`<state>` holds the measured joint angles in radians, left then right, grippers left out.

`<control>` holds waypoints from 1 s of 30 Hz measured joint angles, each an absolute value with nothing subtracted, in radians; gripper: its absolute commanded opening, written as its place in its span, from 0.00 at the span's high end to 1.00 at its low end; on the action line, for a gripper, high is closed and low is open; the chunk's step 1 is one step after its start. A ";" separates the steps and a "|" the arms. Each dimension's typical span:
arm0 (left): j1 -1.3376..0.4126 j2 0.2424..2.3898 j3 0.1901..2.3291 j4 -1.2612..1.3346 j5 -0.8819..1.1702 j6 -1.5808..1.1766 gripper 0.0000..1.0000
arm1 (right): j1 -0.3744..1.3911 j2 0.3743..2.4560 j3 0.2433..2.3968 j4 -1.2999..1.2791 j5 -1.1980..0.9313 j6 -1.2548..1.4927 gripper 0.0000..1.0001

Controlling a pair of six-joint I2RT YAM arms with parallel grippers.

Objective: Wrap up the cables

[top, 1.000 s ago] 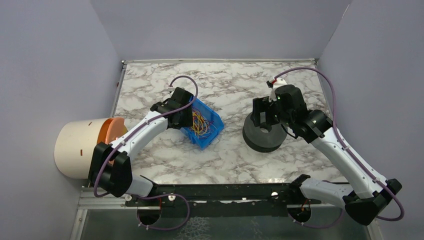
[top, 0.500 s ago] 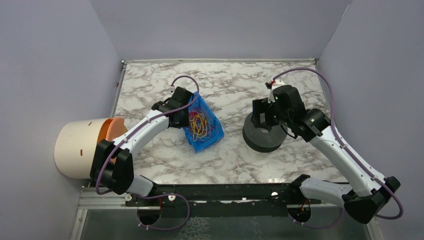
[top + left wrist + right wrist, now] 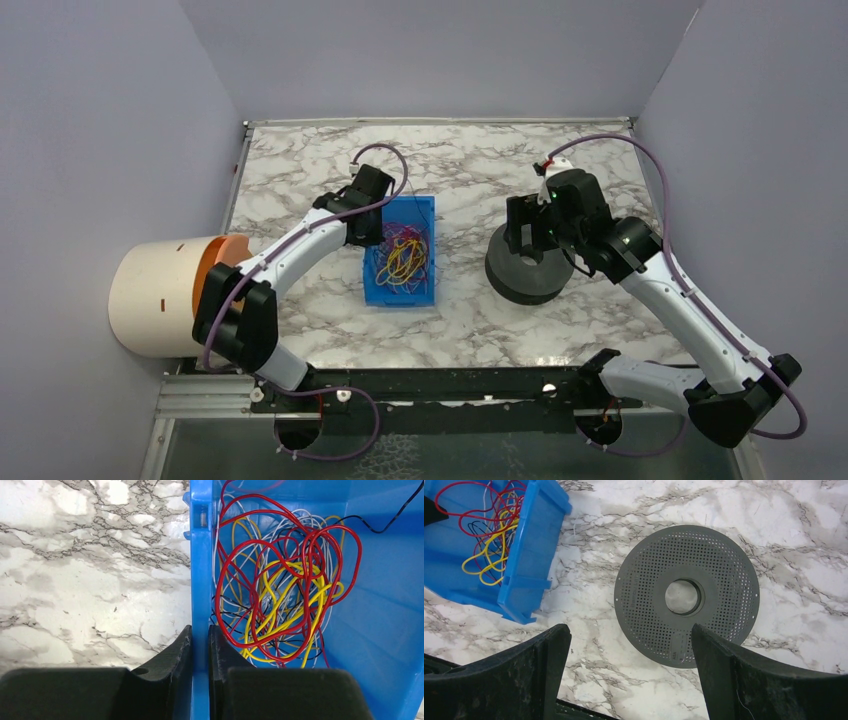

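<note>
Left gripper (image 3: 200, 636) clamped on wall of blue bin (image 3: 390, 580), lower middle of wrist view. Cables (image 3: 280, 585) tangled inside bin, centre frame. Right gripper (image 3: 628, 630) spread wide above spool (image 3: 719, 570), not touching. Judgement: slide bin flat and slowly; tilting risks spilling wires; stop short of spool.

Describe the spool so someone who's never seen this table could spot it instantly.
On the marble table, look right of the blue bin, under the right gripper. The spool lies flat, dark grey, round, its top dotted with tiny holes around one big centre hole.
</note>
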<state>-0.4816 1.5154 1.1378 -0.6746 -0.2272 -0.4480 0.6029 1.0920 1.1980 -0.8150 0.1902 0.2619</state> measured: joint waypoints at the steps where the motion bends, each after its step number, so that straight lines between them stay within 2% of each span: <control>1: -0.482 1.520 1.142 -0.674 -0.227 -0.446 0.98 | 0.603 1.092 1.198 -0.815 0.194 0.262 0.06; 15: -0.482 1.661 1.298 -0.682 -0.228 -0.436 1.00 | 0.603 1.119 1.194 -0.888 0.307 0.359 0.05; 30: -0.498 2.067 1.802 -0.682 -0.192 -0.411 1.00 | 0.502 1.116 1.083 -0.915 0.305 0.445 0.01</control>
<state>-0.4984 2.0666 1.8015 -0.6823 -0.1925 -0.4107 0.5018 1.1164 1.0828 -0.9154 0.3046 0.4454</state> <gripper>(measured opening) 0.158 0.994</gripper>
